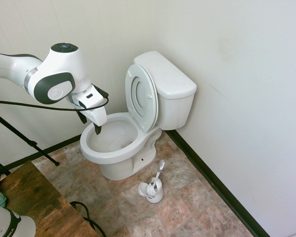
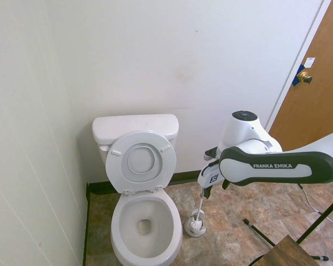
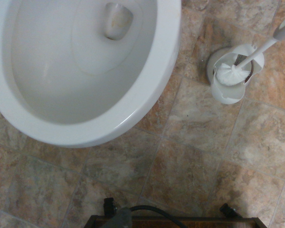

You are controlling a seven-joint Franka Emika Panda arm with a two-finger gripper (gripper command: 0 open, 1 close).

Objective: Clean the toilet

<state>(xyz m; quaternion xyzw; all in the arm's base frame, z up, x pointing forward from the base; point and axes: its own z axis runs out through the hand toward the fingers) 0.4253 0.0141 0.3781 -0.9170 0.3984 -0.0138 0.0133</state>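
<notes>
Floor: brown-and-grey mottled tile (image 1: 175, 210), meeting two pale walls, one plain, one panelled
Toilet: I count one, glossy white ceramic (image 2: 146, 230), at left in the second exterior view, its tank at the far end
Seat and lid: one white oval seat ring (image 2: 115, 166) and one lid, both raised against the tank
Brush: one, white, standing in one white plastic holder (image 2: 195, 226), just right of the bowl
Gripper: mine (image 1: 90, 123) has its fingers wide apart, holding nothing
Obstacles: one brown wooden table (image 1: 37, 200), near left in the first exterior view; the holder beside the bowl
Door: one, brown (image 2: 313, 105), far right
</notes>
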